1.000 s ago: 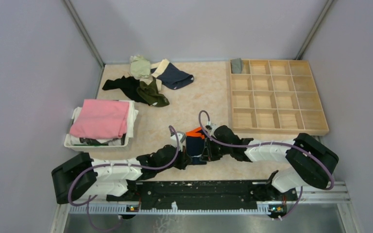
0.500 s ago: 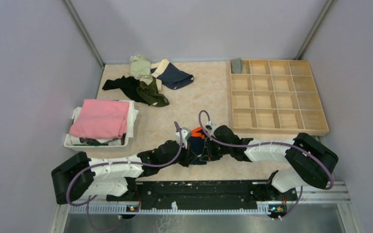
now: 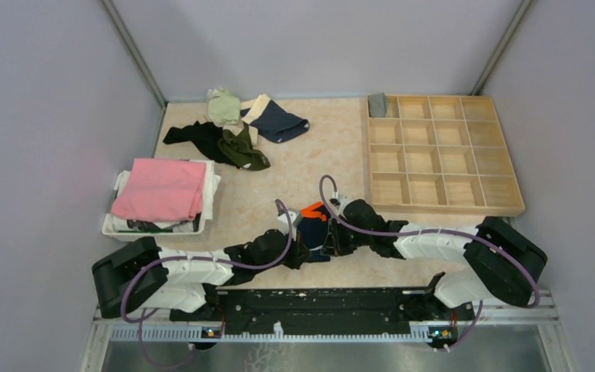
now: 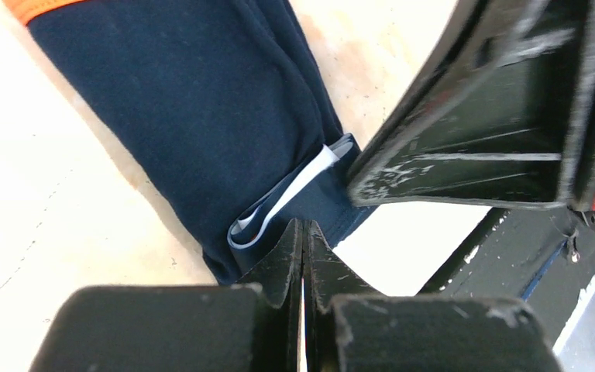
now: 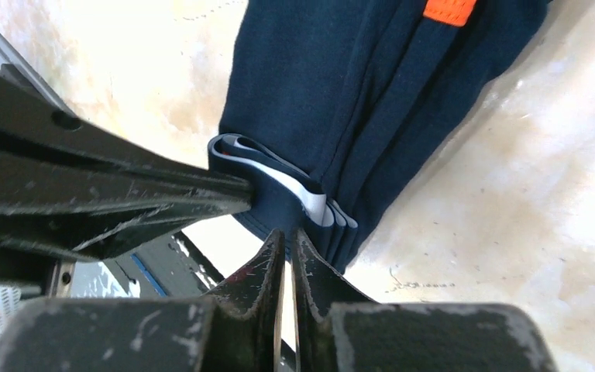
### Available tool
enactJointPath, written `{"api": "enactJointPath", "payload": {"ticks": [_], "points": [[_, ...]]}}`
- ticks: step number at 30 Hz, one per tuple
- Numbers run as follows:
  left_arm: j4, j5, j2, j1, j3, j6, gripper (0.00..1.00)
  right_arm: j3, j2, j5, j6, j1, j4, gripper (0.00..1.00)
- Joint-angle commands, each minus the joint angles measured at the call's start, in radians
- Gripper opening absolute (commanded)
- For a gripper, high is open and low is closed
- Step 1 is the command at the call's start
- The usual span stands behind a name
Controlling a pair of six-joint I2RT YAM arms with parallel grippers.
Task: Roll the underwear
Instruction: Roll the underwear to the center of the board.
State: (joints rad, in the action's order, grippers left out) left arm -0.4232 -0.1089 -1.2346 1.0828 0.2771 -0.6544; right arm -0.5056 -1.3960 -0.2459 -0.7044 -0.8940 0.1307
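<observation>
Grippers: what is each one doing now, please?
Left gripper: closed, empty, at the folded end of the navy underwear.
Right gripper: closed, empty, at that same end.

Navy pair (image 3: 312, 226) with orange trim lies folded into a narrow strip at front centre, orange end farthest, layered near end showing a pale inner band. Olive pair (image 3: 242, 149) and beige-waistband navy pair (image 3: 279, 122) sit crumpled far left. Grey pair (image 3: 377, 104) sits in the wooden tray's (image 3: 441, 208) far-left corner cell.

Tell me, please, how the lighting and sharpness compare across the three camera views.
Top external: even, soft light, faint shadows, sharp throughout. Left wrist: navy underwear crisp, pale table beside it nearly washed out. Right wrist: bright glare on the table, the right tool dark and slightly soft.
</observation>
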Motion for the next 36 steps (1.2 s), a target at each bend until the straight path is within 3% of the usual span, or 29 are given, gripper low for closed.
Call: {"api": "enactJointPath", "payload": {"ticks": [1,10,15,25,30,36], "points": [[-0.002,-0.082,-0.032,-0.001,-0.038,-0.043,0.0,-0.007,0.112,0.077,0.099,0.005,-0.052,0.09],[-0.014,-0.091,-0.079,-0.001,-0.053,-0.062,0.0,0.057,0.336,0.131,0.367,0.005,0.128,0.26],[0.001,-0.103,-0.08,-0.001,-0.061,-0.071,0.0,0.118,0.442,0.162,0.658,-0.022,0.288,0.33],[0.027,-0.124,-0.092,-0.002,-0.077,-0.098,0.0,0.092,0.47,0.254,1.361,-0.239,0.057,0.43],[0.022,-0.125,-0.107,-0.002,-0.076,-0.103,0.0,0.139,0.445,0.275,1.532,-0.332,0.017,0.43],[0.023,-0.114,-0.136,-0.002,-0.071,-0.106,0.0,0.17,0.379,0.272,1.609,-0.409,0.044,0.44]]}}
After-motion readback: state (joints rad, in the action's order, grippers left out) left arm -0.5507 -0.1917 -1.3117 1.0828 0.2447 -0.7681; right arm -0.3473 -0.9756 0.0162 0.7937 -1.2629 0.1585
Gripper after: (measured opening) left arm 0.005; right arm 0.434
